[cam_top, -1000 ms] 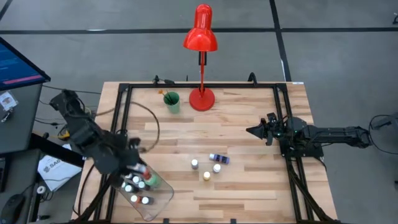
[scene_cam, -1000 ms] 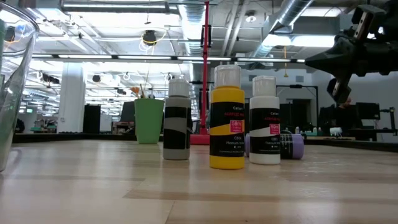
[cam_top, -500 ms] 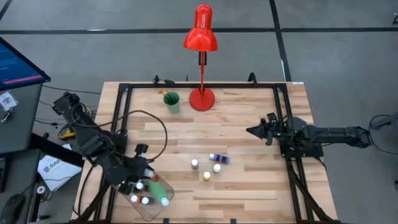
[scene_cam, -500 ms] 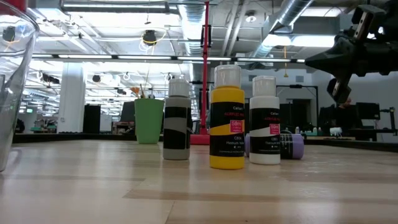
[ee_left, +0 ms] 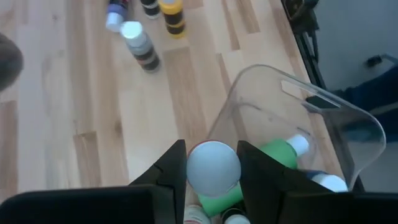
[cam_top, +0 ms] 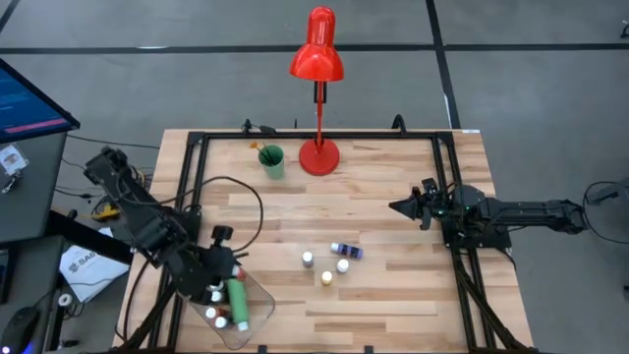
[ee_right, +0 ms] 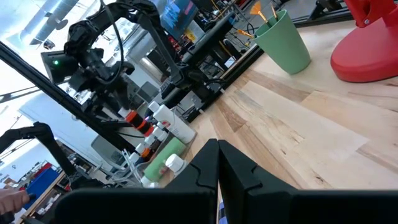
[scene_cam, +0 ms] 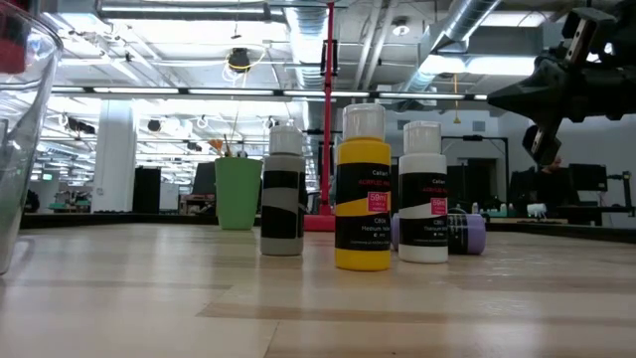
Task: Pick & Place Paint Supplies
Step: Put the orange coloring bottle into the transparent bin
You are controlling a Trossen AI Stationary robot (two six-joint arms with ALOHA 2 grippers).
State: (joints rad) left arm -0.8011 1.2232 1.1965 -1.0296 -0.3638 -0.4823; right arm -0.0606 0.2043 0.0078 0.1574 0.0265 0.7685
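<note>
Bare surface (cam_top: 393, 285) lies open along the front and across the right half, giving easy passage there. Four small bottles (cam_top: 329, 264) cluster mid-surface, three upright and one lying, with narrow gaps between them. At the back, a red lamp (cam_top: 318, 152) and green cup (cam_top: 271, 161) stand close together. The clear tray (cam_top: 257, 313) at the front left corner is crowded with bottles, the left gripper (cam_top: 218, 290) over it.

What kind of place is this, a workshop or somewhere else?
Probably a robotics lab in a big industrial hall. The low view shows exposed silver ceiling ducts and strip lighting, and two dark robot arms are mounted beside a light wooden table.
</note>
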